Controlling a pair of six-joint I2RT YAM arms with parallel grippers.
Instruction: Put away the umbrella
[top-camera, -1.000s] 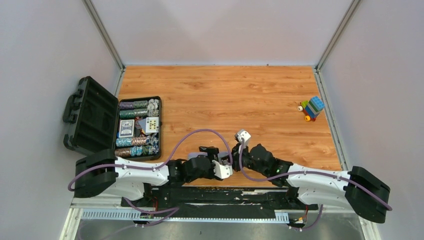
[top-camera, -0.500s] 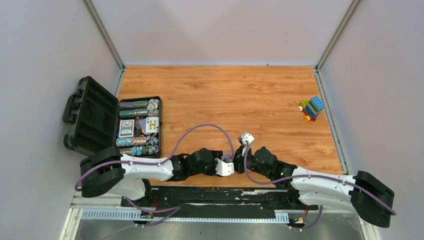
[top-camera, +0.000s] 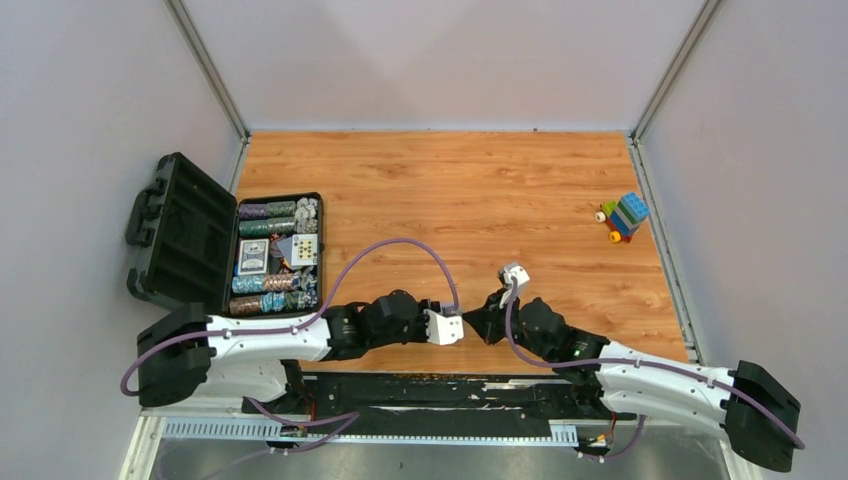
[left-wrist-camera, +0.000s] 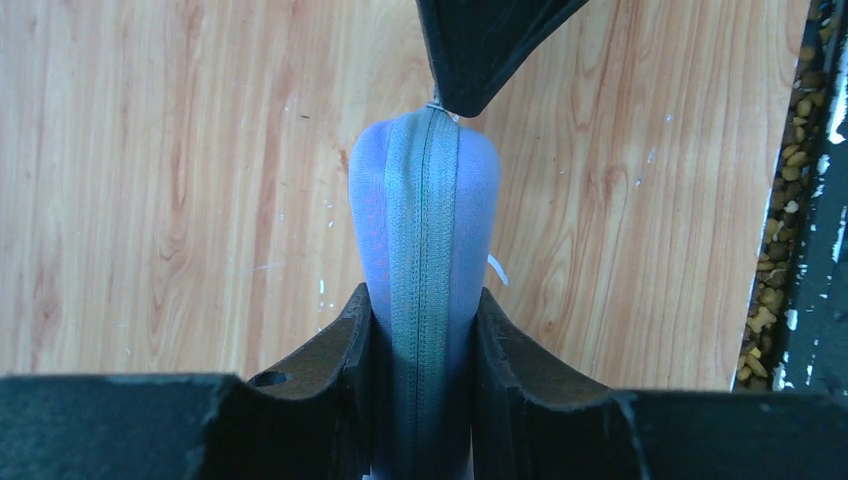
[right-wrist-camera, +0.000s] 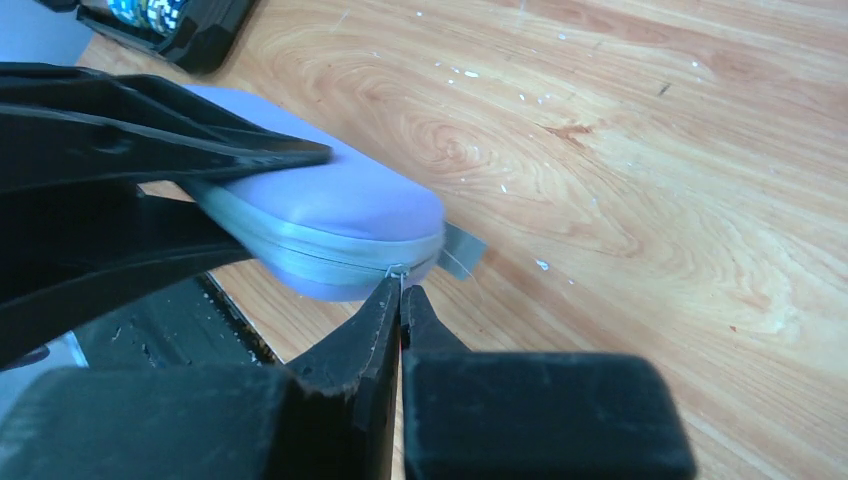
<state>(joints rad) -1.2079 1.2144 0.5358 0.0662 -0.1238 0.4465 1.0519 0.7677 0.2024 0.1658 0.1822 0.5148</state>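
While clamped, smooth lilac oval case (left-wrist-camera: 375, 200); ribbed zip (left-wrist-camera: 425, 250)

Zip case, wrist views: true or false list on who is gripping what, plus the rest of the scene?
1. The left gripper has the zip case clamped between its fingers. True.
2. The right gripper is wide open. False: its tips are pinched shut at the zip pull on the end of the case.
3. The umbrella lies beside the case. False: no umbrella shows in any view.
4. The black chip box at the left stands open. True.
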